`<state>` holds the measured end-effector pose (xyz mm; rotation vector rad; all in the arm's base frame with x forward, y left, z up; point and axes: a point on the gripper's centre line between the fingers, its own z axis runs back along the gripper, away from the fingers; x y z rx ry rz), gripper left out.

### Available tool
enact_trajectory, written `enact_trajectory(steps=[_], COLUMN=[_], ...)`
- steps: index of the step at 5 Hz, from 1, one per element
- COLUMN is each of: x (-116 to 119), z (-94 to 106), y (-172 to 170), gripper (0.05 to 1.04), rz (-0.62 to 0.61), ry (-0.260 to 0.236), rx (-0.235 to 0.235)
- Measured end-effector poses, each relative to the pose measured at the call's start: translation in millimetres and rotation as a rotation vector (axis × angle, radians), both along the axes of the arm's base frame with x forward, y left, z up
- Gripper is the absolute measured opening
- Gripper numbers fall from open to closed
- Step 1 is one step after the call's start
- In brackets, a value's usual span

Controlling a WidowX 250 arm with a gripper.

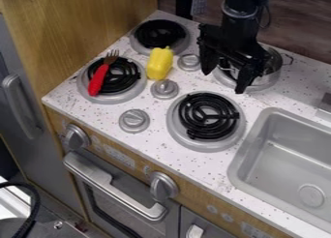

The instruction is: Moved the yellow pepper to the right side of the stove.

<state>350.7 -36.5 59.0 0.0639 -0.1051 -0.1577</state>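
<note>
The black gripper hangs over the back right of the stove, in front of a metal pot, its two fingers spread apart with nothing between them. To its left, a yellow pepper stands on the white speckled stove top, between the two left burners and the small grey knobs. A gap separates the pepper from the gripper's left finger.
A red-handled fork lies on the front left burner. The metal pot sits on the back right burner, partly behind the gripper. The front right burner holds nothing. A grey sink lies at the right.
</note>
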Motion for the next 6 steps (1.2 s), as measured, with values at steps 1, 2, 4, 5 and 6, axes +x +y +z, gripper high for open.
enact_trajectory(steps=[1,2,4,5,6], x=[-2.1,7.7,49.2,61.7,68.4], z=[-10.4,-16.4,-21.9,-32.0,-50.8], y=[0.8,17.6,94.5,128.2,144.1], gripper=[1.001,1.001,1.001,1.001,1.001], rz=[0.001,0.035,0.23,0.321,0.393], ry=[0.029,0.04,0.012,0.009,0.035], rx=[0.004,0.011,0.025,0.023,0.021])
